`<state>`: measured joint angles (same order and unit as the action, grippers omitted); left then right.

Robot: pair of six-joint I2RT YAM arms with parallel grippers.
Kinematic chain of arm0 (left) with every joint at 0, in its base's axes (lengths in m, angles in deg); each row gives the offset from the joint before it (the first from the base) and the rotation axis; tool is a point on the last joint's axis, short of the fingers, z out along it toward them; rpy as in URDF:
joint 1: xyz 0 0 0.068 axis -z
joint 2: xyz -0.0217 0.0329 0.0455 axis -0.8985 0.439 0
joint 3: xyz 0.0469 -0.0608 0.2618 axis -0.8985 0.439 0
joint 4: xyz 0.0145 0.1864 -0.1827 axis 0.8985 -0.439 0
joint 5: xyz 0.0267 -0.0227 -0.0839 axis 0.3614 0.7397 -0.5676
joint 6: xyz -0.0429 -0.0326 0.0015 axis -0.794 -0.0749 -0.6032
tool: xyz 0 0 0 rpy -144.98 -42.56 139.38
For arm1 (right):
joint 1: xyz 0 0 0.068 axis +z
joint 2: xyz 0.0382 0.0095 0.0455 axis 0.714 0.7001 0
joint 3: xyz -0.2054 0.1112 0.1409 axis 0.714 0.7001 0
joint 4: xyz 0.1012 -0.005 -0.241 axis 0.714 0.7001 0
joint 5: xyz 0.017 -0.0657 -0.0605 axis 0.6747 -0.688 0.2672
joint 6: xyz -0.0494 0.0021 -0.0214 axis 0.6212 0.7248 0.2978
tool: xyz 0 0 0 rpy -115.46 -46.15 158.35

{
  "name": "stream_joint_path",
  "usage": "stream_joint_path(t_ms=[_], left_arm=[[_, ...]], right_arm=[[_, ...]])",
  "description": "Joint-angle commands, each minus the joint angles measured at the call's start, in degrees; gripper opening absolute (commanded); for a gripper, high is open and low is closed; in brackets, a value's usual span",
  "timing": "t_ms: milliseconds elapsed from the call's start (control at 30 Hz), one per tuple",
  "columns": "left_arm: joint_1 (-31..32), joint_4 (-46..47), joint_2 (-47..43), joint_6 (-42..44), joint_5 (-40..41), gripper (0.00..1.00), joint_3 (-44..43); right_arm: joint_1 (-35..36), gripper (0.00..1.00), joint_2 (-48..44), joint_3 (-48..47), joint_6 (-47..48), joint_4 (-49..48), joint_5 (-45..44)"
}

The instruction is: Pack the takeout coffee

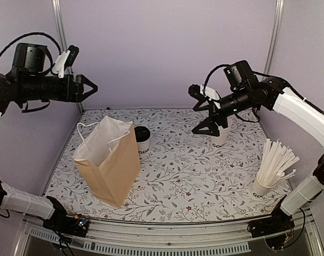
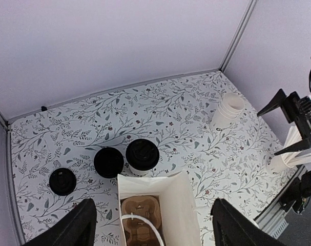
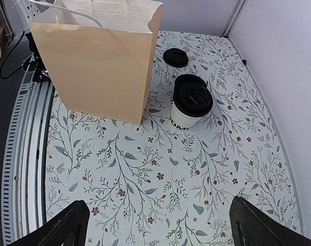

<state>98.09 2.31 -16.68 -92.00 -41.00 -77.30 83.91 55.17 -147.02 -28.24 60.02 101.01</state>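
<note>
A takeout coffee cup stands just beside the paper bag (image 1: 108, 160) on its far side; we hold our left gripper (image 1: 92, 87) and right gripper (image 1: 195, 110) raised, splayed, grasping nothing

Both arms have the same build: black joint housings, with white sleeves on the long links.
- left arm (image 1: 44, 88): matte black upper section, and a white sleeve (image 1: 20, 202) wrinkled like wrap. A thin black cable (image 1: 23, 36) loops over the top.
- right arm (image 1: 247, 96): black wrist end, and a long white sleeve (image 1: 303, 114) with a visible seam. Black cables (image 1: 215, 69) arc over the wrist.
- Each wrist carries a small white pod (image 1: 65, 57).
- left gripper (image 1: 94, 89) and right gripper (image 1: 194, 111): both have black triangular fingers with cut-out centres.
- In the wrist views the fingers (image 2: 76, 225) look like plain dark wedges.
- The base mounts (image 1: 65, 221) are black.
</note>
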Motion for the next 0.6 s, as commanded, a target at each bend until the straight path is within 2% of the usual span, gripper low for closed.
stream_joint_path(t_ms=[0, 167, 300, 567], left_arm=[[0.5, 3.7, 11.1, 4.0, -2.0, 0.8, -4.3], [0.5, 0.4, 25.2, 5.4, 1.5, 0.84, -11.4], [0.2, 0.0, 33.0, 5.8, 3.1, 0.9, -15.7], [-1.2, 0.5, 44.8, 4.2, -4.4, 0.99, -21.2]], right_arm=[[0.1, 0.99, -3.0, 2.8, 0.3, -1.9, -2.0], [0.1, 0.99, -5.6, 5.5, 0.4, -3.1, -2.8], [0.1, 0.99, -7.3, 7.1, 0.4, -3.8, -2.5], [0.1, 0.99, -8.2, 10.1, 0.3, -4.7, -0.8]])
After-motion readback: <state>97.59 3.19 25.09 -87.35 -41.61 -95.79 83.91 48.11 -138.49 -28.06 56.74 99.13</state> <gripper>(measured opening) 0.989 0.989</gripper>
